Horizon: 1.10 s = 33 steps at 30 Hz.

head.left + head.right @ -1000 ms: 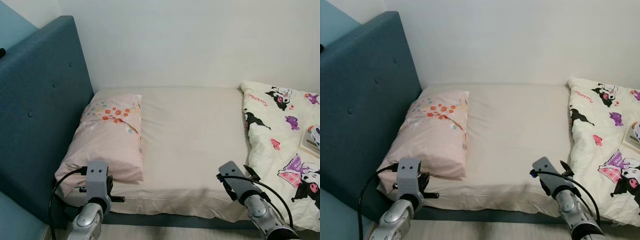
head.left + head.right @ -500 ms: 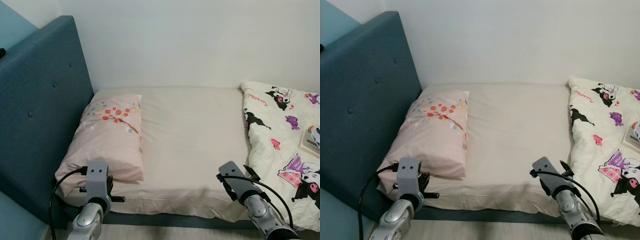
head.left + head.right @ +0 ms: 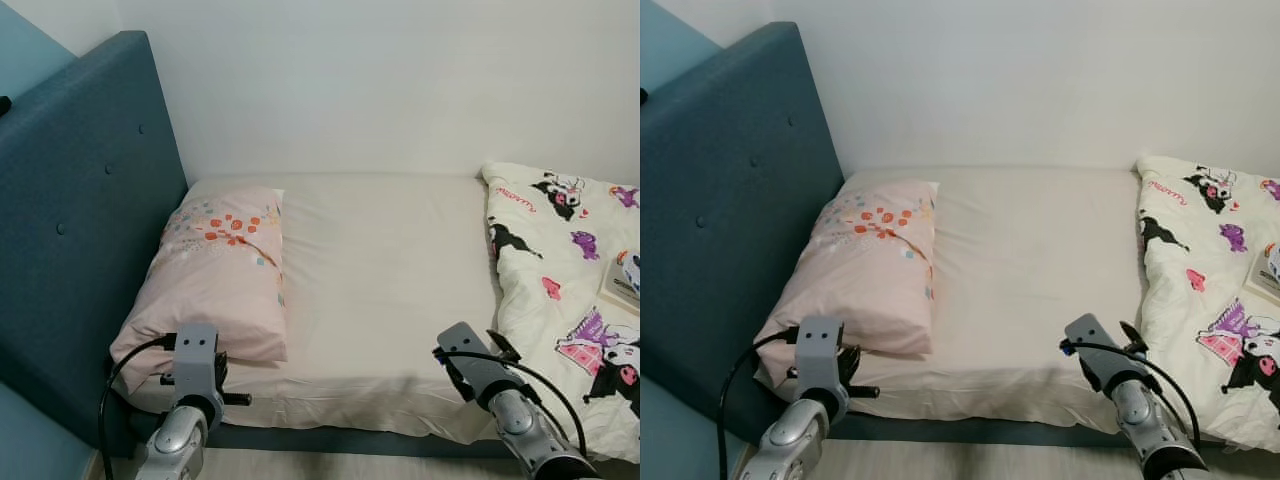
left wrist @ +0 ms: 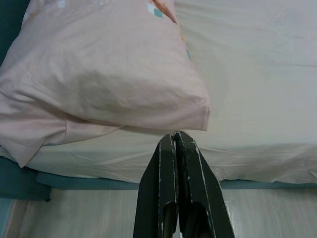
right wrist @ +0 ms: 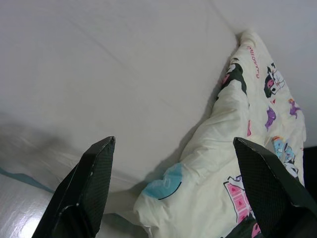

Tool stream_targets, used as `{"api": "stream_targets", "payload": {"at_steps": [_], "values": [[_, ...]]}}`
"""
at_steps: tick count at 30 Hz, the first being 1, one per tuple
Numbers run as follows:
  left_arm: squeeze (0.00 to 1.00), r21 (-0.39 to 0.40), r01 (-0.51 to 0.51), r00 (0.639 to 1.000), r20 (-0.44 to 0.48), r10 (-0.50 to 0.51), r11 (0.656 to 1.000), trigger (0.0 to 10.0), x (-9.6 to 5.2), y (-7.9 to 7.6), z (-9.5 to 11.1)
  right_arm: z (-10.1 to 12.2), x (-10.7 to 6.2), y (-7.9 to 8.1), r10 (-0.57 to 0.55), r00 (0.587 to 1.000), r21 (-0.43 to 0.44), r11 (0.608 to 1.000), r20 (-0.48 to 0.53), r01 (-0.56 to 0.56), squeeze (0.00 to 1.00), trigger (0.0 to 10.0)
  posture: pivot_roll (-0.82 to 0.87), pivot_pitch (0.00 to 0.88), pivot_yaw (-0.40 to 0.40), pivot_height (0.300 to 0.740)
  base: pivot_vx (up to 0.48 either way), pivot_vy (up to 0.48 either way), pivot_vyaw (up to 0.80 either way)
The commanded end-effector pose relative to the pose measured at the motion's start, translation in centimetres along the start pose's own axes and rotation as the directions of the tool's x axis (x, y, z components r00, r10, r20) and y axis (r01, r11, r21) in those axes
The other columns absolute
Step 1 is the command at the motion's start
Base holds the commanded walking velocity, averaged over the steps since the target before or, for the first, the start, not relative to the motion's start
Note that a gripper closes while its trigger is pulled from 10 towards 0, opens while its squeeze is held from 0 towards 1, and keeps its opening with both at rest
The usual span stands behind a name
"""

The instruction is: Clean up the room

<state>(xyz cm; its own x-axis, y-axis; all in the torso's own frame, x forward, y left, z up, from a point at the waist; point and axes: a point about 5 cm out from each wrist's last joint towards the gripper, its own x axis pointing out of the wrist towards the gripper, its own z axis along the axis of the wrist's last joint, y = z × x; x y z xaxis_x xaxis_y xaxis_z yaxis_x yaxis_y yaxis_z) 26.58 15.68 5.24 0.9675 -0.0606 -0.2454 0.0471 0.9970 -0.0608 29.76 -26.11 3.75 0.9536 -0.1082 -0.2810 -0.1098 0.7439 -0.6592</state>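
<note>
Head stereo pair: we looked forward and down from the bedside onto the bed, headboard at our left, wall behind; both eyes shared pillow and quilt.

Left wrist view: we looked along the left gripper, fingers pressed together, close on the pillow's near corner and the mattress edge.

Right wrist view: we looked between the widely parted fingers of the right gripper, close over sheet and quilt.

Bed with a pillow and a bunched quilt

A pink pillow with orange flowers lies flat at the blue headboard end of the cream sheet; a white cartoon-print quilt sits crumpled at the other end, overhanging the mattress edge.
</note>
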Motion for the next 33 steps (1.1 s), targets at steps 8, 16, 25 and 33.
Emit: {"api": "stream_targets", "payload": {"at_steps": [8, 16, 25, 33], "values": [[0.00, -0.009, -0.001, 1.000, -0.013, 0.001, 1.000, 10.0, -0.33, -0.24, -0.33, -0.78, -0.35, -0.17, 0.001, 1.000, 0.002, 1.000, -0.020, -0.001, 0.00, 10.0, 0.02, 0.131, 0.000, 0.740, 0.000, 0.000, 0.00], [0.00, -0.010, 0.000, 1.000, -0.013, -0.001, 1.000, 10.0, -0.34, -0.31, -0.38, -0.89, -0.41, -0.22, 0.001, 1.000, 0.002, 1.000, -0.022, -0.001, 0.00, 10.0, 0.02, 0.122, -0.003, 0.740, 0.000, 0.000, 0.00], [0.00, 0.020, 0.020, 1.000, -0.012, -0.019, 1.000, 10.0, -0.28, -0.49, -0.40, -0.87, -0.37, -0.22, 0.002, 1.000, 0.001, 1.000, -0.024, -0.001, 0.00, 10.0, 0.01, 0.116, -0.003, 0.740, 0.000, 0.000, 0.00], [0.00, 0.007, 0.012, 1.000, -0.010, -0.012, 1.000, 10.0, -0.20, -0.50, -0.31, -0.75, -0.26, -0.24, 0.002, 1.000, 0.001, 1.000, -0.025, -0.002, 0.00, 10.0, 0.02, 0.118, -0.003, 0.740, 0.000, 0.000, 0.00]]}}
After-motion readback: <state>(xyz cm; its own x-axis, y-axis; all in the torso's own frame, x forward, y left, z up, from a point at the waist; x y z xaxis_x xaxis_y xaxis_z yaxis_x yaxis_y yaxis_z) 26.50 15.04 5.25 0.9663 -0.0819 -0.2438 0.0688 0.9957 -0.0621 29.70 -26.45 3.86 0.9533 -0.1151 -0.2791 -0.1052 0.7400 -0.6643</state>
